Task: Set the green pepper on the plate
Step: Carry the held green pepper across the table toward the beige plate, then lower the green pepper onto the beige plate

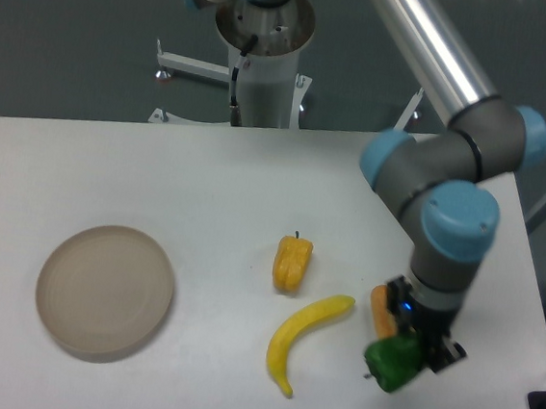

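Camera view — green pepper (394,363) at fingers (421,349) — plate (104,291) well apart

plate (104,291) far left, yellow pepper (292,263) behind banana (305,337), green pepper (393,363) far right

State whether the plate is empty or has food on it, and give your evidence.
Empty. The plate shows only its bare tan surface; the green pepper is held far off above the table's right side, in the hand.
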You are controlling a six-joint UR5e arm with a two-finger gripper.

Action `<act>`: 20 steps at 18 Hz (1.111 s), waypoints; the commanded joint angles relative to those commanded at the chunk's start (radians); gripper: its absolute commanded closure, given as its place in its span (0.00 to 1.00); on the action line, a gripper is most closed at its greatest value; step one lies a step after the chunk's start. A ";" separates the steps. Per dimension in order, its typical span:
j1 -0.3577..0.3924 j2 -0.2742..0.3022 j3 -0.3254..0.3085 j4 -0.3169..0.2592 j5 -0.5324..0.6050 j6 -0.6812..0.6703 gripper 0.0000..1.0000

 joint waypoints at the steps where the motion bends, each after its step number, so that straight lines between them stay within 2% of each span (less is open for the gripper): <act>1: -0.005 0.025 -0.032 -0.002 -0.012 -0.052 0.67; 5: -0.067 0.110 -0.153 -0.006 -0.016 -0.227 0.67; 8: -0.130 0.160 -0.221 -0.003 -0.019 -0.371 0.67; 11: -0.196 0.181 -0.255 0.003 -0.031 -0.512 0.67; 16: -0.302 0.174 -0.287 0.008 -0.042 -0.704 0.67; 18: -0.330 0.174 -0.322 0.043 -0.040 -0.741 0.67; 20: -0.362 0.174 -0.374 0.141 -0.034 -0.787 0.66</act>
